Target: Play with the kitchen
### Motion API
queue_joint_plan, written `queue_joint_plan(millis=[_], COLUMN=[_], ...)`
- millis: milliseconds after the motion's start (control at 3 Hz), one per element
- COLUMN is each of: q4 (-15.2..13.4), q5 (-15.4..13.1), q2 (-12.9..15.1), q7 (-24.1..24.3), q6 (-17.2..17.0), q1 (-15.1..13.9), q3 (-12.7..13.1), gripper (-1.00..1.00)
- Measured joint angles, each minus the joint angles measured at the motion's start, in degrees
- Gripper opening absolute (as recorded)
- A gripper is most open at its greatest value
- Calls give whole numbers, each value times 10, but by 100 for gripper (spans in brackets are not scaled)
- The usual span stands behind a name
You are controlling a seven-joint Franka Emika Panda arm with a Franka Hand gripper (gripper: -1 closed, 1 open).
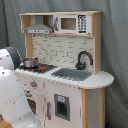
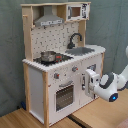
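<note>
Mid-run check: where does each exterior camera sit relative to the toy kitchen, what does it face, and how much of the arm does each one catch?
First exterior view: off the kitchen's sink-end front corner, facing it; the white arm fills the first exterior view's lower left.
Second exterior view: off the stove-end front corner, facing the oven door; the gripper sits by the lower front panels, arm entering from the second exterior view's right.
Both exterior views show the pot, faucet, sink and hood.
</note>
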Motion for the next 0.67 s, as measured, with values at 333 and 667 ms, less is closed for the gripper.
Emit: queue_joint_plan(millis=[333,667], q4=[19,40], q5=[-2,-4], q2=[-19,-48], q7=[42,87], q6=[30,68], q1=[-4,-15], q3=[0,0], gripper=[100,100])
